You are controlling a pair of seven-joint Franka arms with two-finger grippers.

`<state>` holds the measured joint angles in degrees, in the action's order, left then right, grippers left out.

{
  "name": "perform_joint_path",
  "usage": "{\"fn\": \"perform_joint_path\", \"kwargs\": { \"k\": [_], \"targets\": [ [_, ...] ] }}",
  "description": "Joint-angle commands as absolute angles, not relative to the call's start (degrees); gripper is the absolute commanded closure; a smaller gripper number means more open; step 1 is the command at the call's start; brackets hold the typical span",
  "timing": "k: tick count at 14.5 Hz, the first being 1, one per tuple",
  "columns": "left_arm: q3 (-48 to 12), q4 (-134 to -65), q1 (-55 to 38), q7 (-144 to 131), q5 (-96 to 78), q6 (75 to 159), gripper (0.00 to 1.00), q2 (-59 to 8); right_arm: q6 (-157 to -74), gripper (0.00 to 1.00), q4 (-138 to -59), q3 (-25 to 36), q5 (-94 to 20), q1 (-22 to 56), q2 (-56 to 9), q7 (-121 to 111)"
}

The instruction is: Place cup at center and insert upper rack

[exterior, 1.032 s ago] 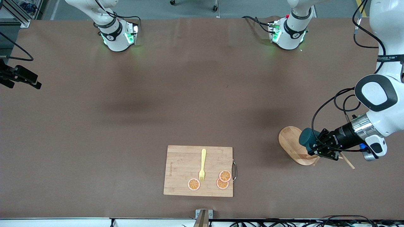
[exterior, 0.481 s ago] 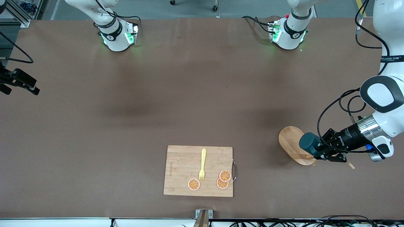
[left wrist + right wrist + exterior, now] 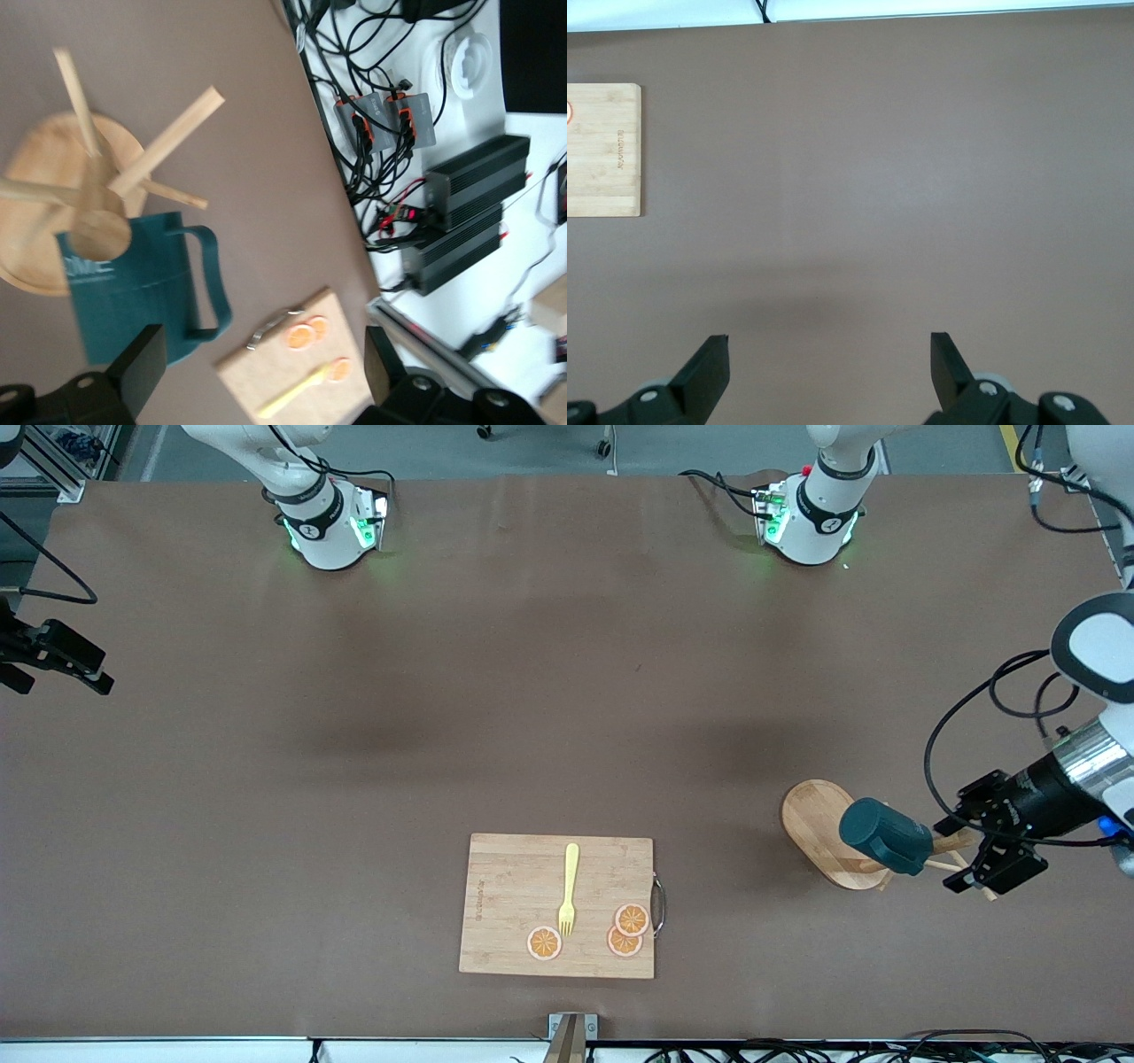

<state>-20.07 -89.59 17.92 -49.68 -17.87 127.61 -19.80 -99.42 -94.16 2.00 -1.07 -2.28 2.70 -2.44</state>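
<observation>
The dark teal cup (image 3: 886, 837) rests tilted on its side among the pegs of the light wooden mug tree, above the tree's oval base (image 3: 817, 825). My left gripper (image 3: 964, 843) is open and empty, apart from the cup, on the side toward the left arm's end of the table. In the left wrist view the cup (image 3: 124, 297) with its handle sits by the tree's post (image 3: 93, 226), ahead of the open left gripper (image 3: 259, 372). My right gripper (image 3: 84, 666) waits open over bare table at the right arm's end; it is also open in the right wrist view (image 3: 829, 372).
A bamboo cutting board (image 3: 505, 886) with a yellow fork (image 3: 569, 887) and orange slices (image 3: 625, 932) lies near the front edge at mid-table. Its corner shows in the right wrist view (image 3: 602, 150). Cables and power boxes (image 3: 461, 212) lie off the table's edge.
My left gripper has let go of the cup and drawn back toward the left arm's end of the table. The cup stays on the mug tree. The right gripper barely moved.
</observation>
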Motion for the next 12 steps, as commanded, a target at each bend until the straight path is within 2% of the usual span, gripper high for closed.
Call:
{"fn": "perform_joint_path", "kwargs": {
  "k": [1,6,12],
  "targets": [
    [-20.0,-91.1,18.4,-37.3,-12.6,119.7,0.02,-14.6,-100.0,0.00,-94.7,2.0,-0.2,-1.9,3.4,-2.2],
    [-19.9,-91.1,23.5,-8.0,-11.1,102.7,0.01,-7.3,-100.1,0.00,-94.7,2.1,-0.2,-2.1,3.3,-2.1],
    [-21.6,-91.4,24.3,-2.8,-4.3,94.3,0.01,-1.1,-100.5,0.00,-94.7,2.1,-0.1,-2.4,3.0,-2.2]
  ]
}}
